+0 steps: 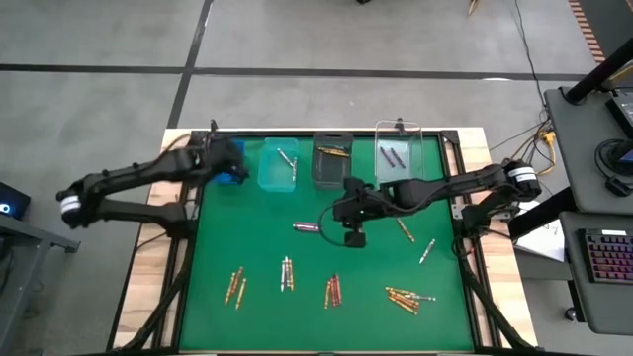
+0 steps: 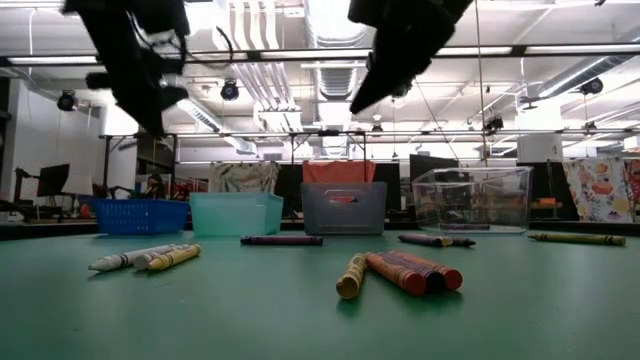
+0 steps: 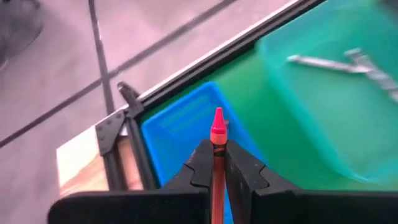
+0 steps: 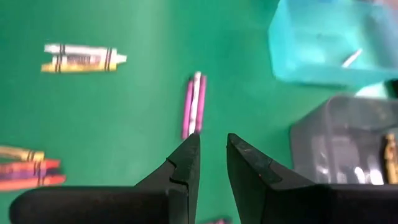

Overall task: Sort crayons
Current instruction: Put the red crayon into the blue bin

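My left gripper [image 1: 231, 158] [image 3: 215, 149] hangs over the blue bin [image 1: 233, 170] [image 3: 180, 127] at the table's far left, shut on a red crayon [image 3: 217, 124]. My right gripper [image 1: 338, 214] [image 4: 212, 140] stands open above the middle of the green mat with nothing between its fingers. A purple crayon [image 1: 307, 228] [image 4: 194, 104] lies flat on the mat just ahead of it. Other crayons lie flat in small groups near the front edge [image 1: 235, 285] [image 1: 287, 272] [image 1: 333, 290] [image 1: 407, 297]. My left gripper pinches the red crayon's shaft [image 3: 217, 155] between its two fingers. The crayon lies along the fingers, and its pointed tip [image 3: 217, 118] sticks out past the fingertips. It is lifted clear, slanting down over the blue bin.
Along the far edge stand four bins in a row: the blue one, a teal one [image 1: 278, 164] holding silver crayons, a dark grey one [image 1: 332, 163] holding gold ones, and a clear one [image 1: 399, 158] holding purple ones. Single crayons lie at the right [image 1: 406, 229] [image 1: 426, 250].
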Controlling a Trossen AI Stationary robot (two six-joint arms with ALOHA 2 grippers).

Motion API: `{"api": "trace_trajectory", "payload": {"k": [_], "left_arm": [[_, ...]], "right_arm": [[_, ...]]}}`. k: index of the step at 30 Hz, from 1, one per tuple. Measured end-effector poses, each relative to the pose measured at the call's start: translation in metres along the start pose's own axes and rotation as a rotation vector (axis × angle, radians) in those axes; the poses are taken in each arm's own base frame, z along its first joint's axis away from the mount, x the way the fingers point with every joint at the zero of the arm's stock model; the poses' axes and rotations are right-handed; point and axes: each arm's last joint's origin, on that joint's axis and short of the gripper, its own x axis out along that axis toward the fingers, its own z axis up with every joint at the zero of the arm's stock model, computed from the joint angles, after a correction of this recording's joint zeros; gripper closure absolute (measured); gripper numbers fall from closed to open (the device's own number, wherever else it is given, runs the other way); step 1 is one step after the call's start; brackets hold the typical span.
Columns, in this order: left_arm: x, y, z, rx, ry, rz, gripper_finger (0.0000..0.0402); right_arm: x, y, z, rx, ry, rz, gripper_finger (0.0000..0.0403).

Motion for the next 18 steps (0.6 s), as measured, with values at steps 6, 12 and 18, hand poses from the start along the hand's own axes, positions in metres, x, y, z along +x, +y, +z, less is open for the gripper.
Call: {"api": "trace_trajectory", "payload": {"k": [6, 12, 18], "left_arm": [[0.055, 0.018, 0.016, -0.013, 0.067, -0.086, 0.0402], [0.091, 0.027, 0.015, 0.004, 0.171, -0.041, 0.0402], [0.115, 0.02, 0.014, 0.052, 0.22, -0.036, 0.0402]], "right_arm": [[0.005, -0.008, 0.003, 0.023, -0.059, -0.02, 0.0335], [0.009, -0.01, -0.005, 0.045, -0.032, -0.023, 0.0335], [0.013, -0.012, -0.01, 0.064, -0.014, -0.028, 0.0335]]}}
